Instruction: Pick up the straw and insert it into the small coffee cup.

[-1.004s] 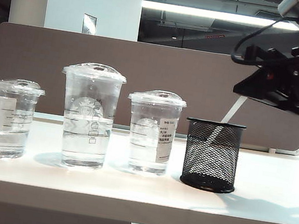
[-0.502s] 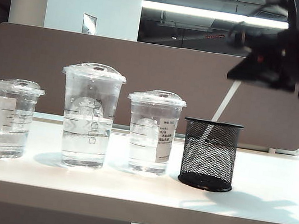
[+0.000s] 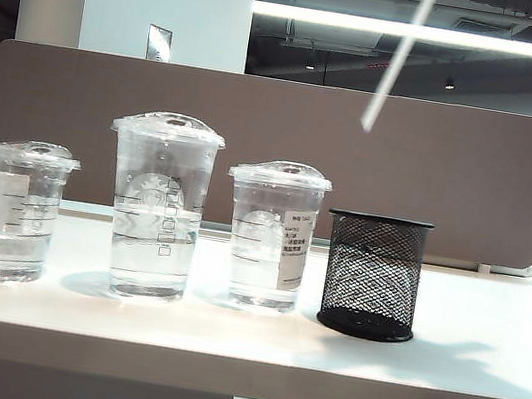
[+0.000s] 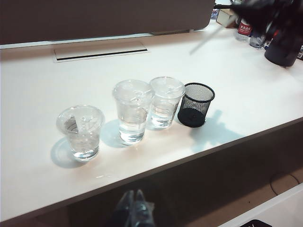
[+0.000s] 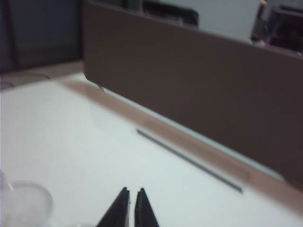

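The white straw (image 3: 400,57) hangs tilted in the air, its lower end well above the black mesh holder (image 3: 373,275). My right gripper (image 5: 131,191) is shut on the straw and sits above the exterior view's top edge; the straw does not show between its tips in the right wrist view. In the left wrist view the right arm (image 4: 274,21) is a dark blur with the straw (image 4: 207,39) slanting from it. The small coffee cup (image 3: 9,210) (image 4: 81,130) stands at the far left with its domed lid on. My left gripper (image 4: 133,208) is shut and empty, held above table height out past the table's front edge.
A tall clear cup (image 3: 157,205) and a mid-height clear cup (image 3: 271,233) stand between the small cup and the mesh holder (image 4: 196,104). A brown partition (image 3: 254,147) runs behind the table. Bottles (image 4: 245,29) stand at the far corner.
The right arm has risen out of the exterior view's top and drawn the straw up out of the mesh holder. The cups and the left gripper have not moved.
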You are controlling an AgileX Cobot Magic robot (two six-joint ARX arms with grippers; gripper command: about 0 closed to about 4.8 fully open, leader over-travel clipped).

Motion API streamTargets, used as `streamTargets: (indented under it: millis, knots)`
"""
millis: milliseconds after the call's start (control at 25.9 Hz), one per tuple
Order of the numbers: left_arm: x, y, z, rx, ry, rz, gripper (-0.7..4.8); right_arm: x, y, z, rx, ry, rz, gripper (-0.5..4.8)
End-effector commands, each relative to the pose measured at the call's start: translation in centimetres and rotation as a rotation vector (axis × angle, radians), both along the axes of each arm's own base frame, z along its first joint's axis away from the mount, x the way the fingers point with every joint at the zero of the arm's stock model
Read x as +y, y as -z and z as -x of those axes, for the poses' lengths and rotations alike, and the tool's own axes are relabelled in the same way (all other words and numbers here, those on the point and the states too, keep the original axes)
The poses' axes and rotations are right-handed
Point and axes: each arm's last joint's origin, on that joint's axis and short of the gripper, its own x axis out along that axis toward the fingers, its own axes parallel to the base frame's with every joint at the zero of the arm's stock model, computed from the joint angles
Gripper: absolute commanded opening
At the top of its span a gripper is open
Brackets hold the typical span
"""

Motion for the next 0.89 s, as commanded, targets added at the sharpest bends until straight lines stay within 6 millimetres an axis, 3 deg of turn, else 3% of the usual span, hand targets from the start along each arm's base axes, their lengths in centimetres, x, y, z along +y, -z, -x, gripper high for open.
streamTargets:
  millis: [39,155,232,579,888]
  knots:
    - [0.0,0.0,0.0,0.0,0.002,-0.001,-0.05,0.9,-2.7,-0.2,-0.062,-0.118,-0.03,0.3]
    - [0.0,0.0,0.0,0.0,0.002,-0.001,-0.05,2.9,-3.8,-0.8,-0.067,-0.213,-0.04,0.31]
    - [0.0,0.0,0.0,0.0,0.004,0.0,-0.05,6.9,-3.9,-1.8,-0.045,-0.314,-0.036,0.31]
    - [0.0,0.0,0.0,0.0,0.005,0.0,-0.05,15.6,-1.3,-2.6,0.023,-0.492,0.003,0.31]
    - [0.0,0.0,0.0,0.0,0.005,0.0,-0.05,18.6,1.8,-2.5,0.095,-0.544,0.053,0.31]
